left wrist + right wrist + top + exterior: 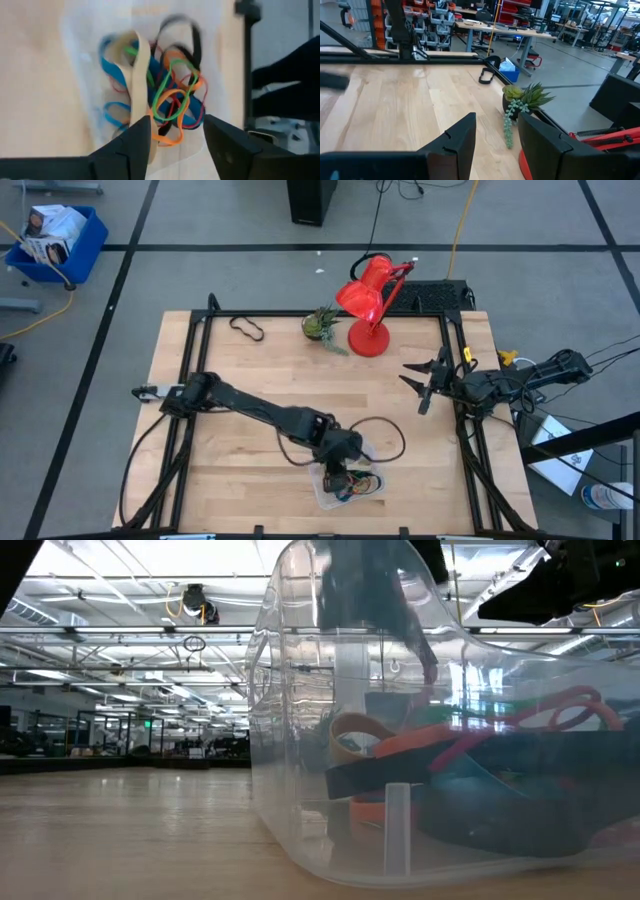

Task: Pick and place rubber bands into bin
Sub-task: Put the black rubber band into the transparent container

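Note:
The clear bin (325, 492) stands near the table's front edge and holds a tangle of rubber bands (170, 85) in blue, orange, green, red, black and tan. It fills the low view (290, 740), with the bands (450, 755) lying on its floor. My left gripper (175, 127) hangs open just above the bin (347, 472), pointing down at the bands. A thin black loop (385, 435) of my left arm's own cable hangs in the air by the bin. My right gripper (420, 385) waits open and empty at the table's right side. My left gripper stands open over the bands. A wide tan band (139, 75) runs up to one fingertip (142, 132) and disappears behind it, and I cannot tell whether they touch.
A red desk lamp (368, 305) and a small potted plant (322, 325) stand at the far edge, and the plant also shows in the right wrist view (522, 102). A black looped thing (247, 328) lies at the far left. Bare wood lies across the table's middle.

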Tool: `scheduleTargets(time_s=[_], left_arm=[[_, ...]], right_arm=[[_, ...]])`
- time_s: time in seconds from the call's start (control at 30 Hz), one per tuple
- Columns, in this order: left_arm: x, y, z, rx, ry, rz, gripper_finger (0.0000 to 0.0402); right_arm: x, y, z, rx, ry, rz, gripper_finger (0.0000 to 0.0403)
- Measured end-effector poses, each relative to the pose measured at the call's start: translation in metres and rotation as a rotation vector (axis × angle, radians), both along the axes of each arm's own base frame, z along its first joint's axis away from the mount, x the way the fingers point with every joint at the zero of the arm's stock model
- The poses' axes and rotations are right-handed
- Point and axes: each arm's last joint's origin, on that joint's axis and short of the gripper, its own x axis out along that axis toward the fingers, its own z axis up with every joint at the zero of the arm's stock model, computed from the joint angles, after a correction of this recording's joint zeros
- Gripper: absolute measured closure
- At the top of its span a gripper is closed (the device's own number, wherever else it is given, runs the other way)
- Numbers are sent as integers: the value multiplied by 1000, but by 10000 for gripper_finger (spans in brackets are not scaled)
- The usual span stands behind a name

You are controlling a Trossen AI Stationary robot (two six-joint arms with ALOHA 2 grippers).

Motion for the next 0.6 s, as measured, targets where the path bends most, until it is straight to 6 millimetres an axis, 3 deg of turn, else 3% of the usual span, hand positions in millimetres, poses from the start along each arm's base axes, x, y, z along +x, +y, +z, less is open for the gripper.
scheduleTargets(time_s=[0.17,0.37,0.5,0.6], left_arm=[[-27,13,65,71,-131,7,192],[-71,28,149,-1,-347,40,192],[-100,36,191,-22,-509,13,192],[-118,42,214,59,-631,-38,193]], right_arm=[[0,0,1,9,-10,-1,259],[0,0,1,10,-13,-1,259],[0,0,1,10,-15,-1,259],[0,0,1,10,-15,-1,259]])
